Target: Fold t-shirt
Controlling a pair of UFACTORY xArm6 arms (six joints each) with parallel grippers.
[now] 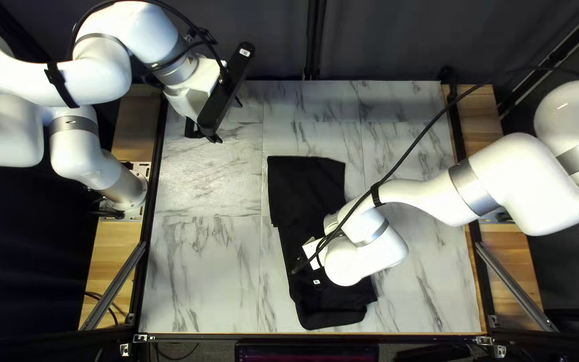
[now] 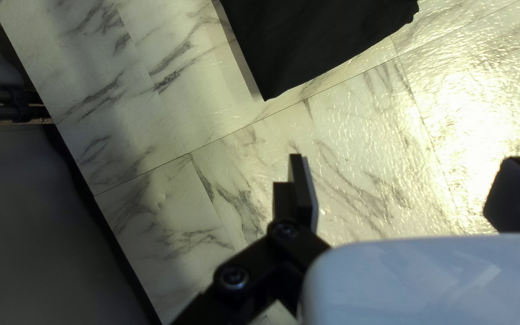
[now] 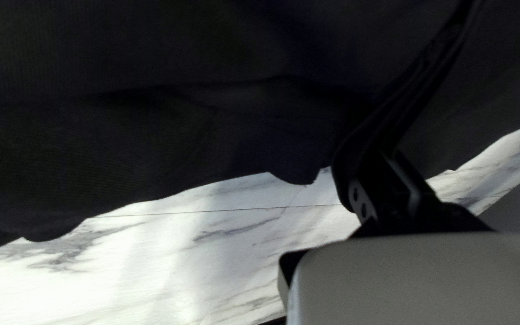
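Note:
The black t-shirt (image 1: 306, 188) lies as a long narrow strip down the middle of the table in the top left view, its lower end uneven. Over its lower half is my right gripper (image 1: 312, 253), its fingertips hidden there. In the right wrist view a raised fold of the t-shirt (image 3: 212, 138) runs into my right gripper (image 3: 380, 165), which is shut on it. My left gripper (image 1: 228, 123) hangs above the table's far left part, away from the cloth. Seen from its wrist, the left gripper (image 2: 408, 180) is open and empty, with a corner of the t-shirt (image 2: 308, 42) ahead.
Marble-patterned tabletop (image 1: 202, 268) shows on both sides of the cloth. My right arm (image 1: 430, 201) reaches low across the table's right half, its black cable (image 1: 413, 151) looping above. A dark curtain (image 1: 397, 40) hangs behind the far edge.

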